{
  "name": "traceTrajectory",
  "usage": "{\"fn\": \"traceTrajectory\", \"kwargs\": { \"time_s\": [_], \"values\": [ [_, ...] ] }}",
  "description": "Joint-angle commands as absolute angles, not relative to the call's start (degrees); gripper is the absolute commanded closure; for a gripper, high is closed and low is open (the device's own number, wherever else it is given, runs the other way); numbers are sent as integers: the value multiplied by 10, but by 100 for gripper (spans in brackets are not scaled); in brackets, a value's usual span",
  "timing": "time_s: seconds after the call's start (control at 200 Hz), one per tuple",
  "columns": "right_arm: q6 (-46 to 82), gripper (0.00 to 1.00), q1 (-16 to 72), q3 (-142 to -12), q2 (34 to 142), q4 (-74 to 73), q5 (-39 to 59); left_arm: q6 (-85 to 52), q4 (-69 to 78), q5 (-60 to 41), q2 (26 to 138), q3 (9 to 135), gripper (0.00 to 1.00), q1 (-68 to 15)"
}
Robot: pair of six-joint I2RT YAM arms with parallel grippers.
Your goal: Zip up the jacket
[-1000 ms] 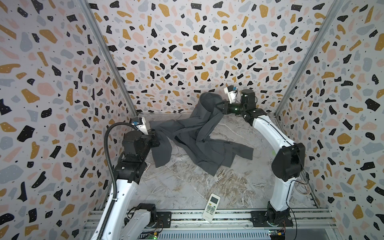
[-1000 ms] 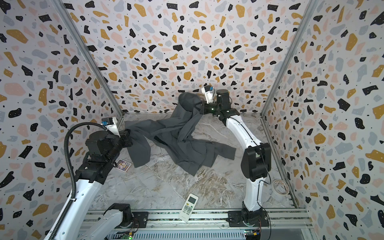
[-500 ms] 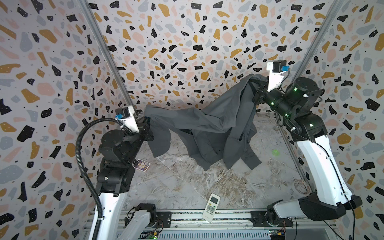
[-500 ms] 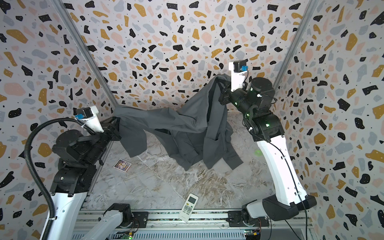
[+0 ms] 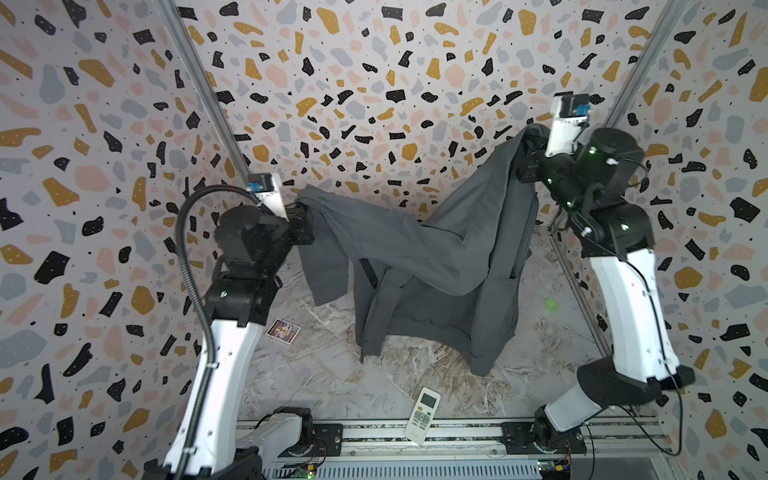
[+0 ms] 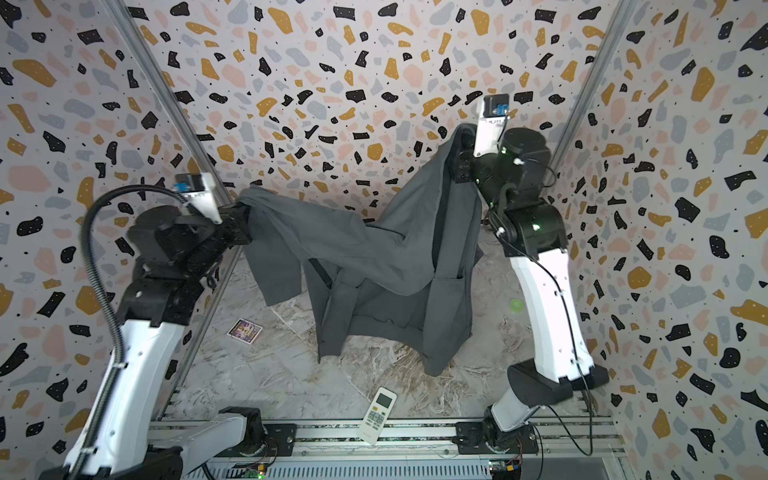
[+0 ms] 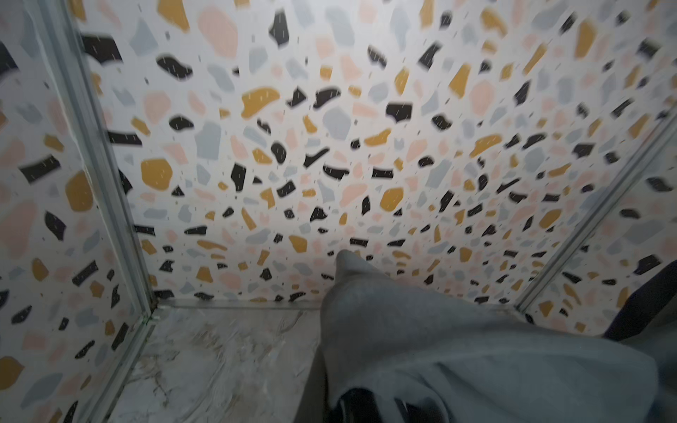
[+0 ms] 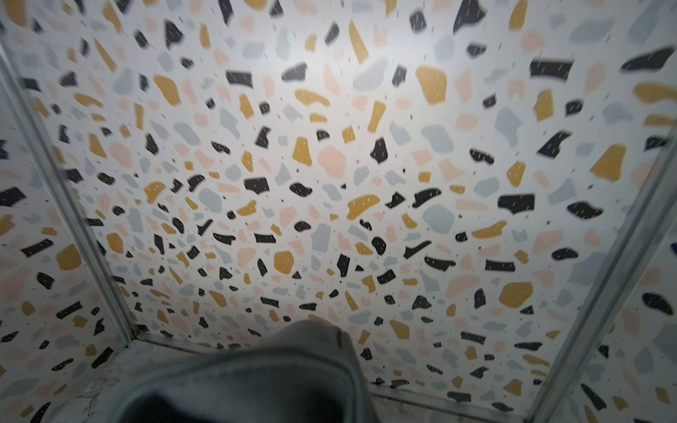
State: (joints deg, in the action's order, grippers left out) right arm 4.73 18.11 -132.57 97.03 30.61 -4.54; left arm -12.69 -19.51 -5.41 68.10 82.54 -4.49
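Jacket (image 5: 436, 257) hangs gripped between both end effectors (image 5: 304, 212) (image 5: 524, 160).

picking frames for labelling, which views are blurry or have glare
Left wrist view: wall pattern smeared by motion blur, bright patch mid-wall, dim corners, jacket soft up close. Right wrist view: same smear and central bright patch; the jacket fold at the lens is out of focus. Both top views: sharp, evenly lit, corner posts splay outward from wide-angle distortion, small green glow on the floor.
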Motion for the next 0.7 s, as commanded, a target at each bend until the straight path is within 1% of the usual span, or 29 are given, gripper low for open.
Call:
{"fn": "traceTrajectory", "kwargs": {
  "time_s": [0.0,0.025,0.05,0.08,0.135,0.175,0.19,0.215,0.225,0.235,0.3,0.315,0.335,0.385,0.401,0.411,0.461,0.616,0.696],
  "values": [
    [87,100,152,-1318,1112,348,-30,-100,-197,-17,783,763,100,-40],
    [90,100,150,-1330,1145,352,-28,-100,-187,-1,809,758,100,-40],
    [96,95,149,-1349,1180,360,-23,-100,-179,6,837,756,100,-40],
    [102,86,147,-1383,1224,375,-20,-97,-173,12,874,763,100,-40],
    [116,73,143,-1463,1301,420,-8,-96,-187,22,940,798,100,-40],
    [124,58,141,-1514,1342,454,4,-89,-208,8,988,832,100,-39],
    [126,52,140,-1528,1353,466,9,-87,-214,5,1004,842,90,-39],
    [128,48,140,-1539,1361,477,14,-90,-227,9,1024,858,65,-39],
    [128,47,140,-1539,1362,480,17,-92,-230,9,1030,863,58,-39],
    [129,46,139,-1536,1361,483,18,-94,-234,10,1034,867,54,-39],
    [127,41,139,-1479,1328,478,24,-102,-223,4,1033,860,38,-39],
    [125,39,139,-1460,1315,472,24,-106,-212,4,1025,850,33,-39],
    [124,38,137,-1423,1295,464,26,-113,-196,7,1011,835,26,-39],
    [120,35,135,-1324,1229,430,34,-126,-156,10,971,792,14,-39],
    [120,34,133,-1292,1208,417,38,-129,-148,13,959,781,4,-39],
    [121,33,132,-1270,1192,409,41,-130,-143,14,950,773,1,-39],
    [130,30,120,-1160,1115,363,63,-135,-131,17,910,742,0,-39],
    [192,29,55,-828,886,230,161,-161,-106,-11,779,633,0,-43],
    [223,29,20,-687,791,197,196,-185,-86,-20,708,565,0,-54]
  ]
}}
